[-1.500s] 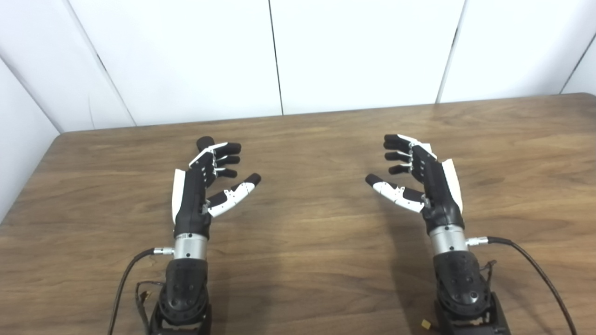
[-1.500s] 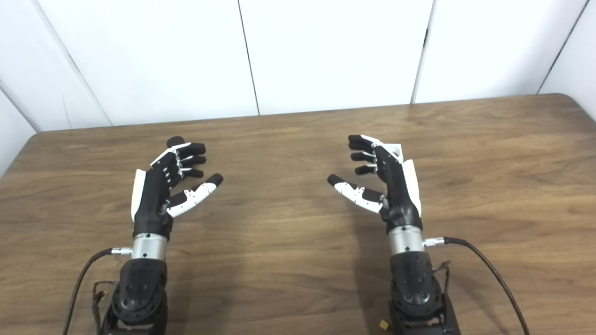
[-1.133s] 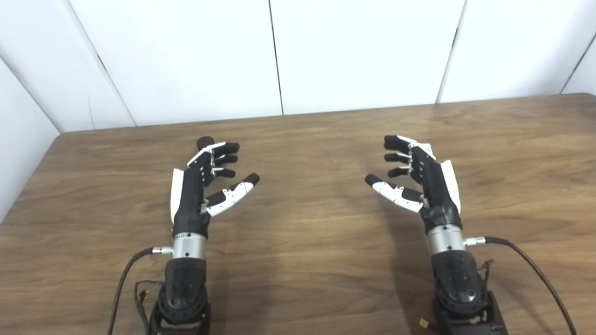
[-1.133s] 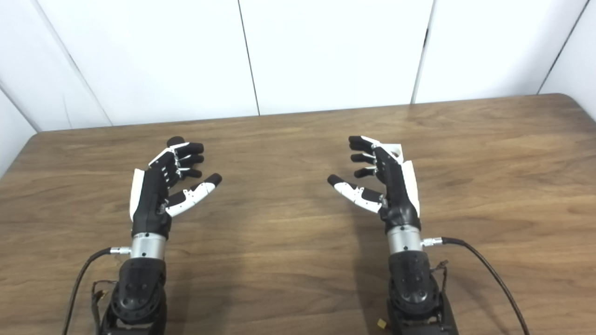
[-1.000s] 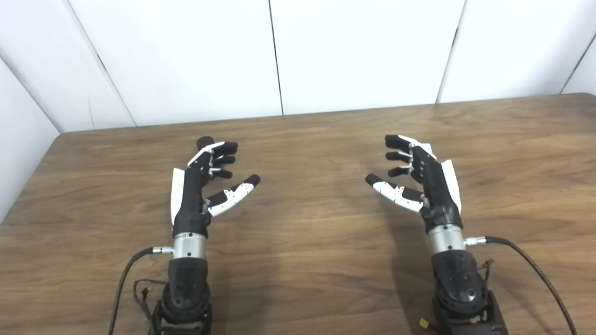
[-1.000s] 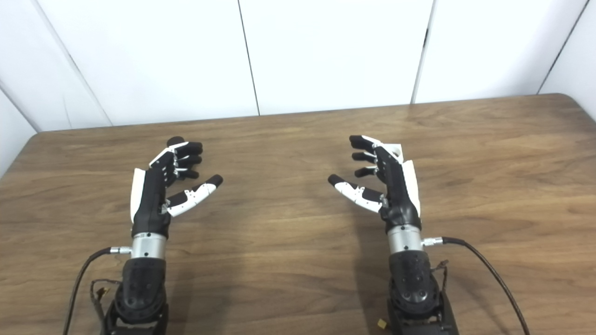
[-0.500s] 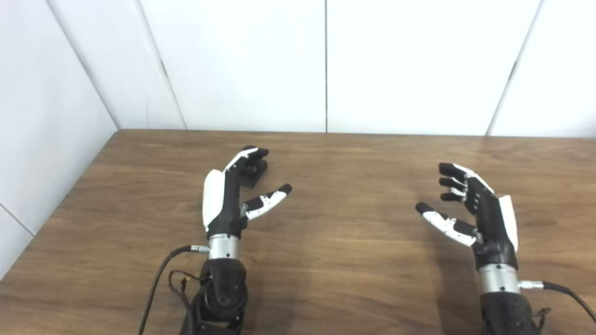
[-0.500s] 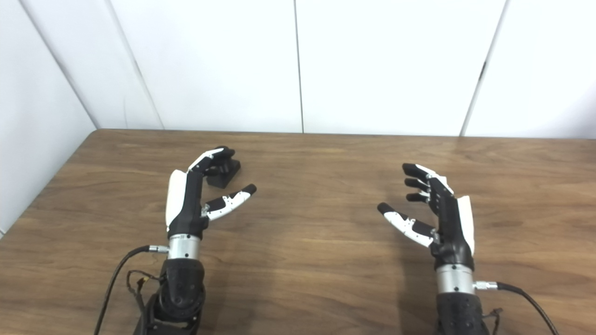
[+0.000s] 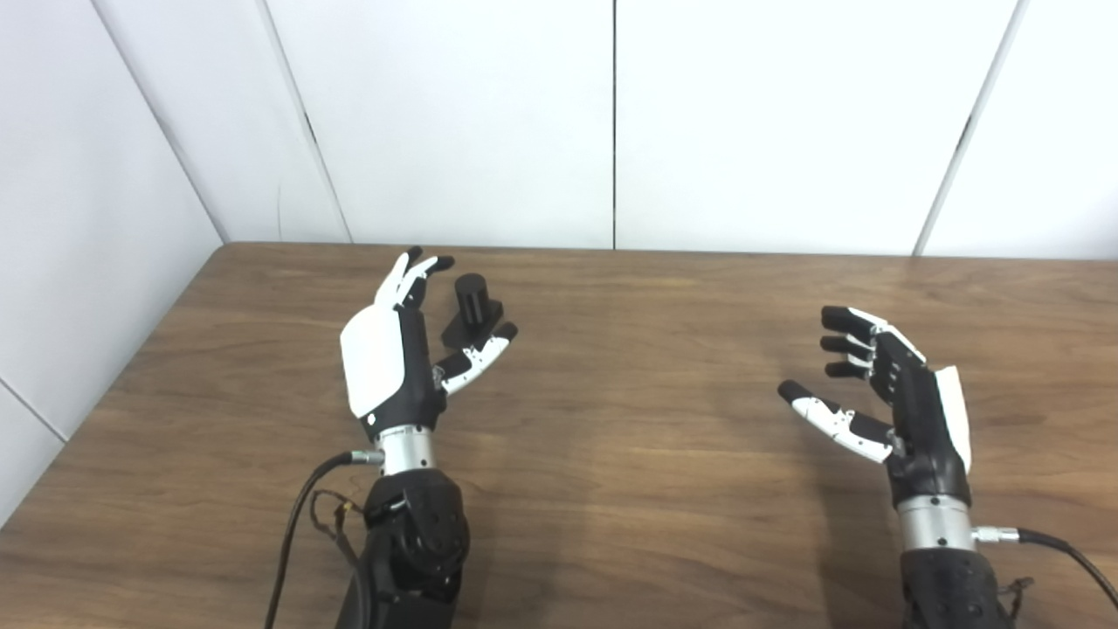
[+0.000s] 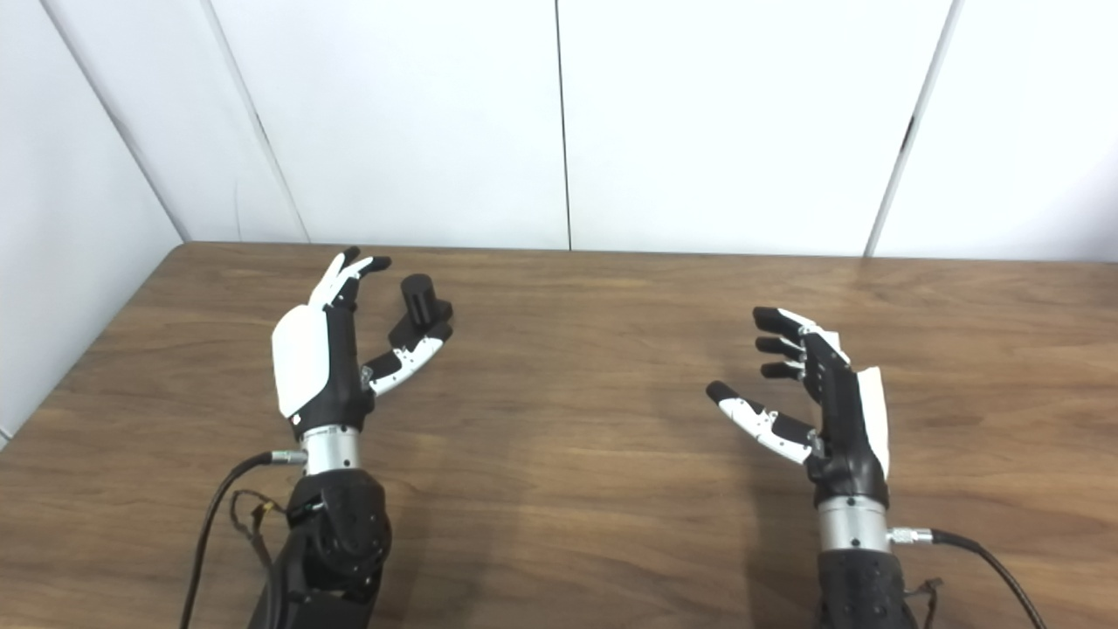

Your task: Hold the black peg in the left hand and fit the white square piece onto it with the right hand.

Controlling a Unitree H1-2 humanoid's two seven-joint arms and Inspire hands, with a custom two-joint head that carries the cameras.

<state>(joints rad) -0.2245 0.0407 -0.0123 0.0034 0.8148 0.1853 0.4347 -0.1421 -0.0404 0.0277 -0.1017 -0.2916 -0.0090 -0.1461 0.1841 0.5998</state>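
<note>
The black peg is a short cylinder standing upright on a square black base, at the far left of the wooden table. My left hand is open, its white back turned to the camera. Its fingers reach up just left of the peg, and the thumb lies in front of the base. I see no firm contact. My right hand hovers open at the right, palm facing left, holding nothing. The white square piece does not show clearly; a white edge behind the right fingers may be it.
White wall panels close off the table's far edge, and another panel runs along its left side. Cables trail from both wrists near the front edge.
The camera shifted early on, bringing the left wall into view. Since half a second ago my left hand has risen and turned its back to me, uncovering the peg. The right hand stays put.
</note>
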